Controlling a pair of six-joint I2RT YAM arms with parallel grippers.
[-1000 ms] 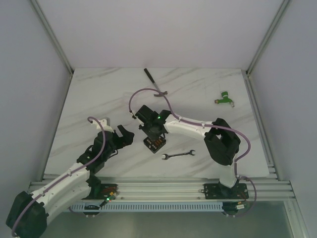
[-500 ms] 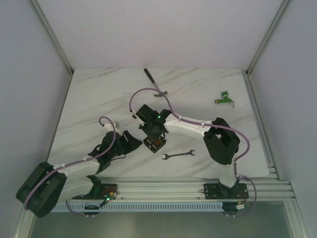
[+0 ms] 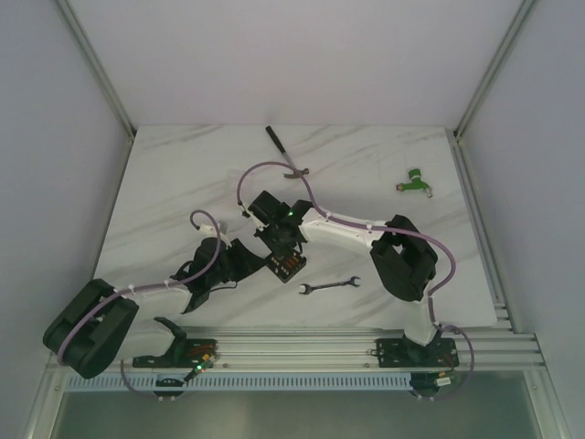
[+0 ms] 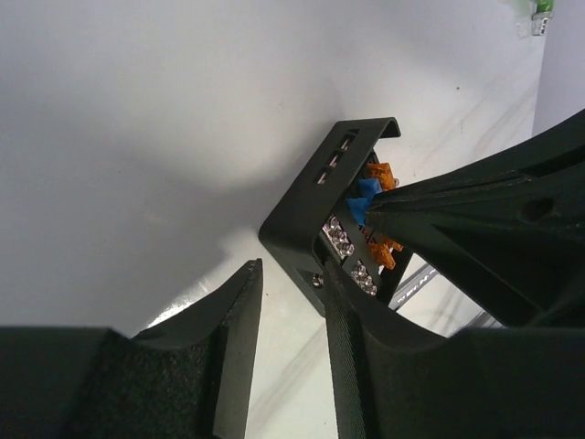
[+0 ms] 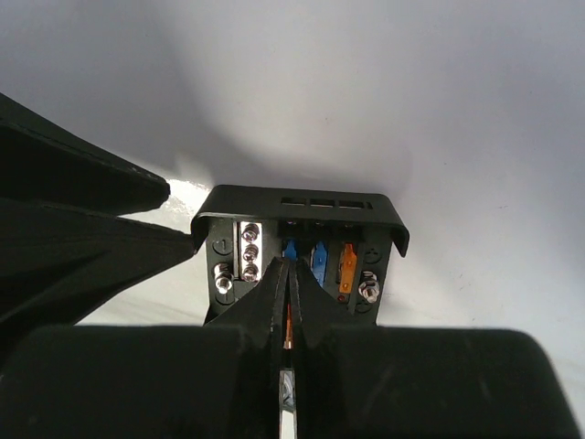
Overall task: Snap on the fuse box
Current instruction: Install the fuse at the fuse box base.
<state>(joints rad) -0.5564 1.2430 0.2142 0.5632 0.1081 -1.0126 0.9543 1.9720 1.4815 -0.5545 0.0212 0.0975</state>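
A: Near the front?
B: Small wrench point(image 3: 330, 286), flat on the marble table point(image 3: 183, 183).
A: Further back?
B: Black-handled tool point(image 3: 285, 154) mid-rear; green piece point(image 3: 416, 180) far right — well apart.

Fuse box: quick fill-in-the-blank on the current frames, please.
The right fingers are ____ over the fuse box.
Its fuses are orange and ____.
In the top view, the wrench lies to the ____ of the fuse box.
Missing: shut; blue; right.
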